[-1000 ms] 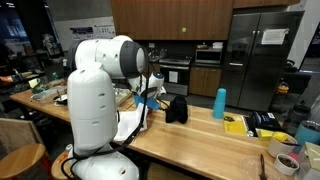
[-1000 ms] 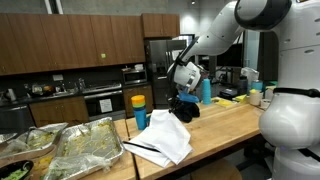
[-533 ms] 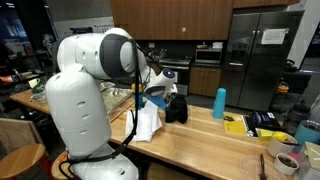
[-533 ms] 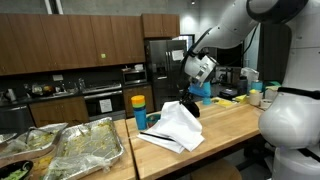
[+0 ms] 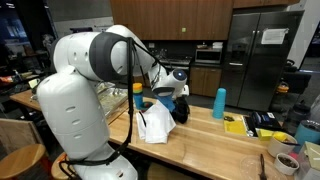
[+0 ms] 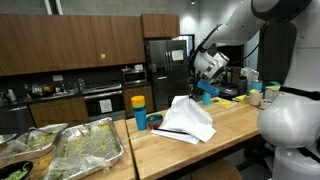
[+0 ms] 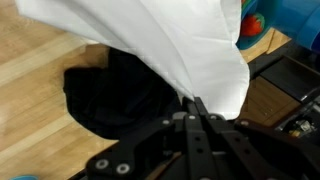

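White cloth (image 7: 170, 45), pinched at one edge by the fully closed gripper (image 7: 195, 103), drapes freely down to the wooden counter (image 6: 235, 125), with the black bundle (image 7: 110, 95) at 9 o'clock of the fingertips.

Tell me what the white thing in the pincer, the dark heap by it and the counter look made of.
White cloth: thin matte fabric, likely cotton; it drapes in soft folds from the pincer. Dark heap: black matte fabric, crumpled, weave unclear. Counter: wood with visible grain, smooth satin finish.
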Controlling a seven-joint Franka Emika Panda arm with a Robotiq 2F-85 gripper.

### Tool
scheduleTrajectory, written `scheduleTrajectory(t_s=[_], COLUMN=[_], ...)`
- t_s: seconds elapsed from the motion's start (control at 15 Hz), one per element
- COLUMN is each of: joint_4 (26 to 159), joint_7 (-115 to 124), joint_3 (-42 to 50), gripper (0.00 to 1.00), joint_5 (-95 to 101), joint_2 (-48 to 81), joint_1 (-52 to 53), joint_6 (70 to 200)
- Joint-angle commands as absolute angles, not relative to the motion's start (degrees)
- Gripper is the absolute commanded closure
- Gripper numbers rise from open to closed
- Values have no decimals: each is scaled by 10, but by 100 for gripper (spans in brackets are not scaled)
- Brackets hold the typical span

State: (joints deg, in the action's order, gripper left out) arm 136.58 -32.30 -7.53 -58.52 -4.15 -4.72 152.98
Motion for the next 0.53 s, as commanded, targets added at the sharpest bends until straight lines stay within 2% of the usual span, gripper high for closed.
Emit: scheduleTrajectory(t_s=[0.0,0.47], joint_4=[1376,1393], joint_7=[-329,-303], joint_3=[-70,-118], gripper=[100,100], joint_5=[-594,-527], joint_2=[-69,-79], joint_1=[-50,-14], joint_6=[1526,1543])
